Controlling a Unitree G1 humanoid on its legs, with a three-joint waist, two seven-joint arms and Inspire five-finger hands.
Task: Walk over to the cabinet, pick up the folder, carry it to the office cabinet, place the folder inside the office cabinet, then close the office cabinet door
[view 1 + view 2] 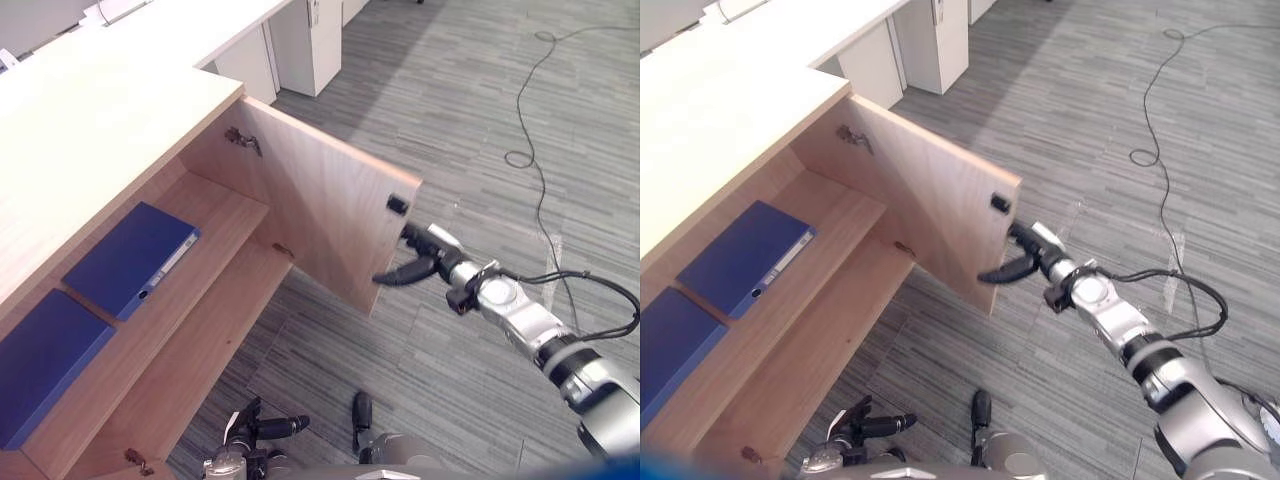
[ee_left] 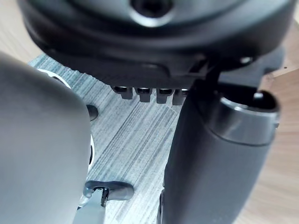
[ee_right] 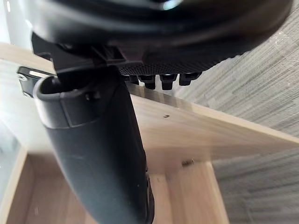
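The wooden office cabinet stands at my left with its door swung out about halfway. A blue folder lies flat on the upper shelf inside. My right hand is at the door's free edge. Its thumb lies on the inner face and its straight fingers reach past the edge to the outer face. My left hand hangs low near the cabinet's front, fingers relaxed and holding nothing.
A second blue folder lies in the same cabinet, nearer to me. White desks and drawer units stand at the back. Grey carpet stretches to the right of the door.
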